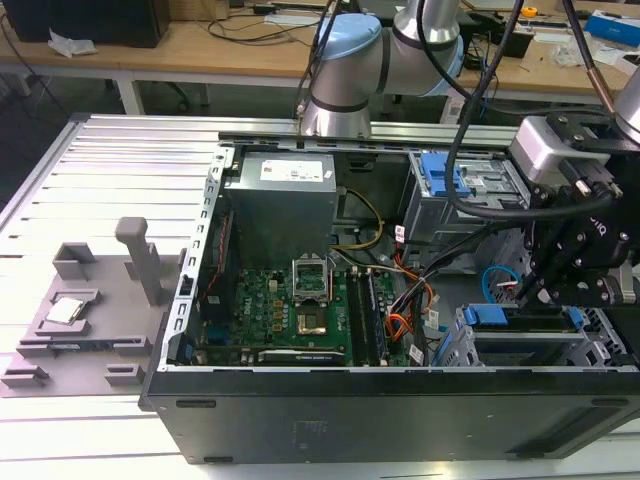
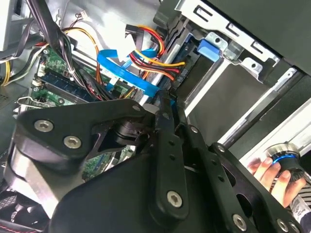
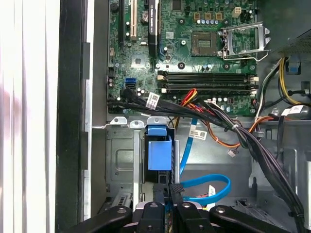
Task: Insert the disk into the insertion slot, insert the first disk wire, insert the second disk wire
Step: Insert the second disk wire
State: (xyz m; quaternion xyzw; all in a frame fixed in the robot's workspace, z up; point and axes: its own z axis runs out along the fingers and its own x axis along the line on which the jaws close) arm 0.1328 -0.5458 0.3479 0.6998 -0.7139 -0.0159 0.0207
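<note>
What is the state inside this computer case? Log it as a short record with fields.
gripper: low over the drive cage, shut on the blue wire's black plug
disk: sitting in the drive cage, blue carrier showing
blue wire: loops beside the cage
case: side open, motherboard exposed

Arm (image 1: 400,50) reaching down, pincer (image 3: 170,191) closed

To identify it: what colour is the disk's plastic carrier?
Bright blue, best seen in the first wrist view: the disk's carrier.
</note>
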